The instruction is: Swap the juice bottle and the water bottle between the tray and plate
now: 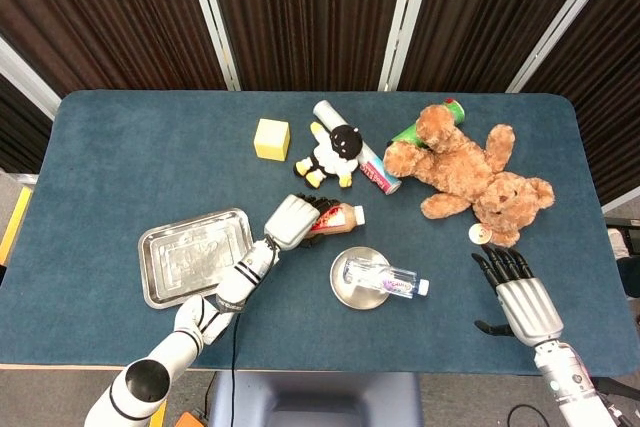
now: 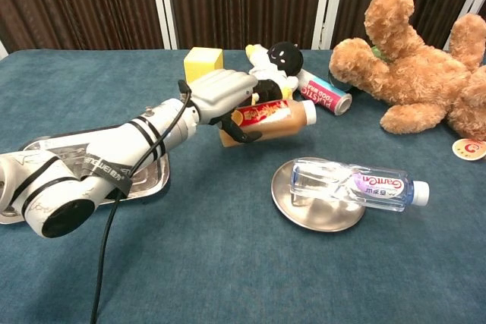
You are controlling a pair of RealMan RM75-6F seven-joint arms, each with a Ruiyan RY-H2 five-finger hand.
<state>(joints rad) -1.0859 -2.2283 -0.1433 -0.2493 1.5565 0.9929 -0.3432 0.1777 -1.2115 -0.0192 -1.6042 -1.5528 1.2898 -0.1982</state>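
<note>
Table [image 1: 120, 147]: blue cloth, carrying everything below.
Bear [image 1: 470, 172]: lying at the far right, well apart from the work.
Tray [image 1: 160, 272]: near left, bare of bottles in both views.
Left hand [image 1: 292, 221]: wrapped around the juice bottle [image 2: 267, 120], fingers curled over the top, thumb under; bottle lying sideways, cap toward the right, between tray and plate. In the chest view apparently lifted off the cloth, though not certain.
Right hand [image 1: 518, 290]: near the right edge, seen in the head view only; holding nothing, touching nothing, fingers stretched forward and close together rather than splayed.
Plate [image 1: 340, 292]: round, metal, near centre, just beside the juice bottle.
Water bottle [image 1: 385, 280]: lying on its side across the plate, cap end hanging over the right rim.
Doll [image 1: 332, 152]: black-headed, behind the left hand, beside a white tube [image 1: 365, 155].
Block [image 1: 271, 138]: yellow, far side, left of the doll.
Done so far, by judgement: juice bottle gripped and off the tray; nothing swapped yet.
Left to do, by judgement: water bottle off the plate and onto the tray; juice bottle onto the plate. Plate occupied for now, so probably a wait, a set-down, or the right hand clearing it.
</note>
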